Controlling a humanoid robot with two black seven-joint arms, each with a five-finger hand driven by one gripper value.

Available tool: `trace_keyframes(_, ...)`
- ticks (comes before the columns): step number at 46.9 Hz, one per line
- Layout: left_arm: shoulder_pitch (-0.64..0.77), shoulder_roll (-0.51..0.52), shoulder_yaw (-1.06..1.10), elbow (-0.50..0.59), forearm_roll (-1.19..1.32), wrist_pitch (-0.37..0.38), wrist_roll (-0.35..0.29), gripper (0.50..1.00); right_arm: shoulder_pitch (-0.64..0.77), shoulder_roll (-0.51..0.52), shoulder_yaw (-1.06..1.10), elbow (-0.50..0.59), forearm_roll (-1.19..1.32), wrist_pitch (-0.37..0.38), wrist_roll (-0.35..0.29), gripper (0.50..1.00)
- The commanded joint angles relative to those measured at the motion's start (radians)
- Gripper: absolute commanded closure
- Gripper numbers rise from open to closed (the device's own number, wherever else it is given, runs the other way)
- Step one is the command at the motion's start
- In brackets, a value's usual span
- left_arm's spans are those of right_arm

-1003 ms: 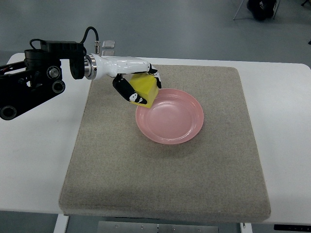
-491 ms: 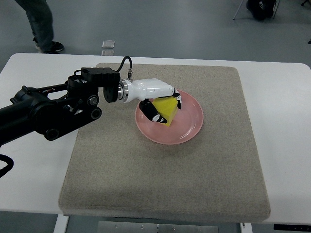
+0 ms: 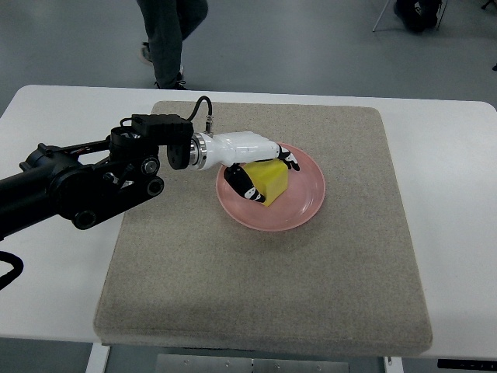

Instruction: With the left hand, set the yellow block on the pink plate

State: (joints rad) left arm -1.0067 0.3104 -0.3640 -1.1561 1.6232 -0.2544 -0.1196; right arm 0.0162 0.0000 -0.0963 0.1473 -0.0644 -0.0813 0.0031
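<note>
The pink plate lies on the grey mat, a little right of its centre. Inside it sits the yellow block, in the plate's left half. My left hand reaches in from the left over the plate's rim, its white and black fingers still curled around the block, thumb on the near side and fingers on the far side. Whether the block rests on the plate's floor or hangs just above it is hard to tell. The right arm does not show.
The grey mat covers most of the white table. My black left forearm lies across the mat's left edge. A person's legs stand on the floor behind the table.
My left hand carried the block from the plate's left rim into the plate and lowered it slightly. The person behind the table walked to the right.
</note>
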Motion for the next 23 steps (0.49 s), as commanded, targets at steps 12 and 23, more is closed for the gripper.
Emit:
trace_keyframes(12, 0.017, 0.105, -0.012, -0.004, -0.37, -0.002, 0.0, 0.506, 0.001, 0.0, 0.001, 0.0, 0.0, 0.0, 0.0, 0.576)
trace_keyframes(23, 0.02, 0.211, -0.075, 0.061, -0.824, 0.007, 0.0, 0.506, 0.001, 0.0, 0.001, 0.0, 0.0, 0.0, 0.0, 0.576)
